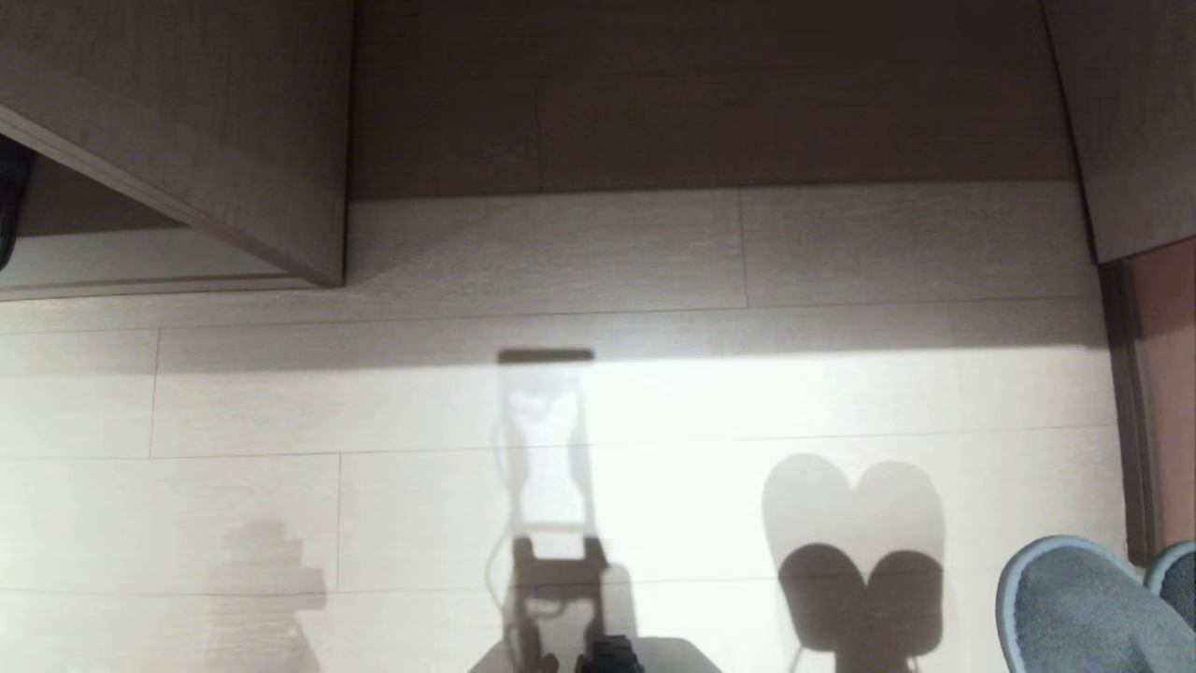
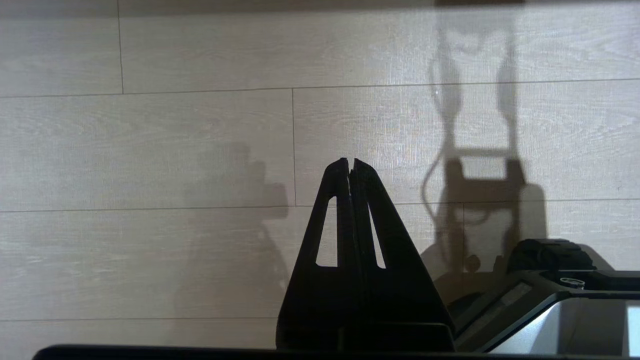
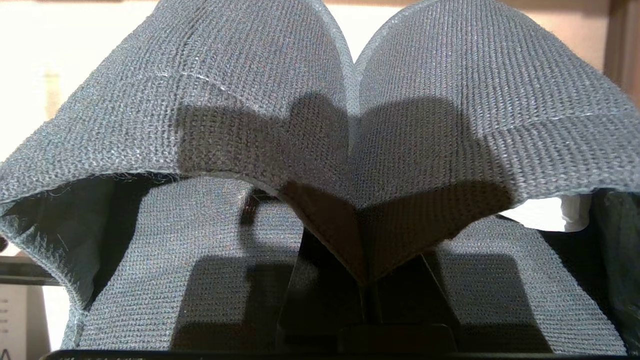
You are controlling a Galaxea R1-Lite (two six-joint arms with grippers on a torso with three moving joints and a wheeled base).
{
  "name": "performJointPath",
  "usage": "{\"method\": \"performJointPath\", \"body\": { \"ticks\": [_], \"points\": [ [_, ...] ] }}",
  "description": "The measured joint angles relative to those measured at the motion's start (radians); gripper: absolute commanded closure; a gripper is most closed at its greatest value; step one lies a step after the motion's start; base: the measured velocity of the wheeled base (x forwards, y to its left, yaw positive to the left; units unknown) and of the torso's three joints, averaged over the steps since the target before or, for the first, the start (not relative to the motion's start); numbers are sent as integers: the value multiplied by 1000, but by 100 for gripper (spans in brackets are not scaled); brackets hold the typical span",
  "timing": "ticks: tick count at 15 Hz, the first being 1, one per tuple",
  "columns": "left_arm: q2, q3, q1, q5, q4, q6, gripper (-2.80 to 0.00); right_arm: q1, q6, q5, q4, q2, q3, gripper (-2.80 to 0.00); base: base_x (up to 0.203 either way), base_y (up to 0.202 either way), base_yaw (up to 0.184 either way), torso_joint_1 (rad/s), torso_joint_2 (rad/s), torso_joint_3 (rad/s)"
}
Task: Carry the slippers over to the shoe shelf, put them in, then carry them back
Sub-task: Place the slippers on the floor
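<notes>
The grey-blue slippers (image 1: 1084, 608) hang at the lower right of the head view, toes forward, above the pale floor; their shadow falls to their left. In the right wrist view both slippers (image 3: 250, 100) fill the picture side by side. My right gripper (image 3: 369, 295) is shut on their two inner edges, pinched together between its dark fingers (image 3: 320, 300). My left gripper (image 2: 351, 162) is shut on nothing, hanging over bare floor. The shoe shelf (image 1: 112, 266) lies at the upper left, with a pale base board and a taupe upright panel (image 1: 280, 178).
A wider bare wooden recess (image 1: 710, 103) runs across the top middle. A taupe side panel (image 1: 1131, 121) and a dark door frame (image 1: 1135, 411) stand at the right. Something dark (image 1: 11, 201) shows at the far left edge. My own base (image 1: 607, 654) shows at the bottom.
</notes>
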Motion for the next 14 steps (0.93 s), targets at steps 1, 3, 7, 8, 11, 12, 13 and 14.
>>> {"method": "performJointPath", "body": {
  "ticks": [1,3,7,8,11,12,13,14],
  "points": [
    [0,0,0,0,0,0,0,0,-1,0,0,0,0,0,0,0,0,-2,0,-202],
    [0,0,0,0,0,0,0,0,-1,0,0,0,0,0,0,0,0,3,3,-201],
    [0,0,0,0,0,-1,0,-1,-12,1,0,0,1,0,0,0,0,1,2,-193],
    [0,0,0,0,0,0,0,0,-19,3,0,0,1,0,0,0,0,6,7,-191],
    [0,0,0,0,0,0,0,-1,-18,2,0,1,1,0,0,0,0,2,4,-200],
    [0,0,0,0,0,0,0,-1,-14,1,0,0,1,0,0,0,0,2,5,-198],
    [0,0,0,0,0,-1,0,-1,-14,1,1,0,1,0,0,0,0,5,10,-199],
    [0,0,0,0,0,0,0,-1,-13,0,1,1,1,0,0,0,0,-1,2,-191]
  ]
}}
